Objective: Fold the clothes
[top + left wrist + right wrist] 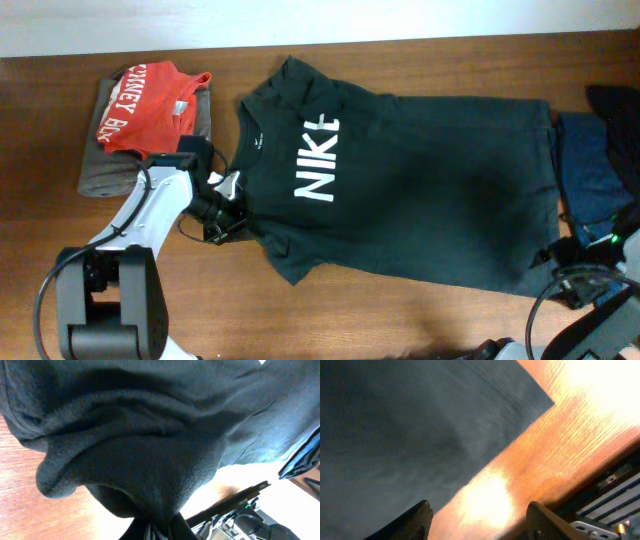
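The T-shirt (420,190), very dark green-black, lies face up and spread out on the wooden table (400,310). Its collar points toward the robot's left and its hem toward the right, and the white "NIKE" lettering (317,160) runs across the chest. The left gripper (228,208) sits at the shirt's near shoulder, just below the collar. In the left wrist view the dark cloth (150,435) is gathered into folds that narrow to a pinch between the jaws, so this gripper is clenched on the T-shirt. The right gripper (480,522) hovers over the shirt's near hem corner (395,425). Its fingers (417,520) stand apart and hold nothing. Beyond the shirt's collar a red tee (145,105) rests on a folded grey-brown garment (100,170). Blue garments (590,170) lie just past the shirt's hem.
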Robot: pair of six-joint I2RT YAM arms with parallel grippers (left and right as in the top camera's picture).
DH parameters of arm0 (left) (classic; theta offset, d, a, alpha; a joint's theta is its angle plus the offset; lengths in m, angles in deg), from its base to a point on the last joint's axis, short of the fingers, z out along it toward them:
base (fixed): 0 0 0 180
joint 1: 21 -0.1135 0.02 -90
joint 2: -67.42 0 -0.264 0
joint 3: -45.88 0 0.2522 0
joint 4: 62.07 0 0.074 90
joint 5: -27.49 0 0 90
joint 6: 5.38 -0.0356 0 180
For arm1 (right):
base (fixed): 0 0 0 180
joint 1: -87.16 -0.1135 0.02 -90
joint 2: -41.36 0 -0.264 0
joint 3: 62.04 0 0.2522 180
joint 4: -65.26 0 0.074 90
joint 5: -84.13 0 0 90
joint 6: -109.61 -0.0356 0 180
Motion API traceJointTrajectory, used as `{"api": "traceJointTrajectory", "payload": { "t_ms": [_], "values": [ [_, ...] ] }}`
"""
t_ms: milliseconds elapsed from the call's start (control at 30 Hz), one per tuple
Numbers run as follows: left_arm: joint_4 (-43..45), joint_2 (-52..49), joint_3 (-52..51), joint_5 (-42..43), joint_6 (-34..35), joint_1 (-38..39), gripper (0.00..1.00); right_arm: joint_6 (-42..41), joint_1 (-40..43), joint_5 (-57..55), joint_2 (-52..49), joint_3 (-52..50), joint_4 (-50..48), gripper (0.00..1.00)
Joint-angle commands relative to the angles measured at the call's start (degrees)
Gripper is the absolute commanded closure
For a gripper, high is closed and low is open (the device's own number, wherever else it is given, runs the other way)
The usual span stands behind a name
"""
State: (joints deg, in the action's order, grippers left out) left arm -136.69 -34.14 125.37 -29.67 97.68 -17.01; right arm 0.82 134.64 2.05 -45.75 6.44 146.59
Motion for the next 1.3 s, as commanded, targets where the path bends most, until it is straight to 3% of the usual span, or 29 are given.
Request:
{"api": "traceJointTrajectory", "payload": {
  "t_ms": [0,333,467,567,633,700,833,1000,1267],
  "values": [
    [-0.9,1.3,0.9,0.8,-0.7,-0.2,0.91,-1.7,3.0,-1.4,-0.3,-5.6,-4.5,0.35],
    [-1.4,1.3,0.9,0.9,-1.1,-0.2,0.91,-5.8,6.9,-2.4,-0.3,-12.4,-19.1,0.36],
    [-1.4,1.3,0.9,0.9,-1.1,-0.2,0.91,-5.8,6.9,-2.4,-0.3,-16.6,-25.9,0.43],
    [-1.6,1.3,0.9,0.9,-1.1,-0.2,0.91,-6.0,6.9,-2.8,-0.3,-17.0,-26.5,0.6],
    [-1.7,1.3,0.9,0.9,-1.1,-0.2,0.91,-6.0,6.9,-2.8,-0.2,-16.5,-26.2,0.85],
    [-1.8,1.3,0.9,0.9,-1.1,-0.2,0.91,-6.0,6.9,-2.6,0.0,-15.2,-24.3,0.96],
    [-2.0,1.5,0.9,0.9,-1.2,-0.2,0.94,-5.9,6.9,-2.4,2.3,-10.8,-17.1,0.96],
    [-4.9,7.2,0.9,0.2,-1.4,-0.2,0.97,-1.3,6.9,-2.2,11.2,1.4,0.9,0.96],
    [-4.7,15.5,0.9,-2.4,0.2,-0.2,0.99,-1.2,6.9,4.8,15.7,4.5,1.4,0.95]
  ]
}}
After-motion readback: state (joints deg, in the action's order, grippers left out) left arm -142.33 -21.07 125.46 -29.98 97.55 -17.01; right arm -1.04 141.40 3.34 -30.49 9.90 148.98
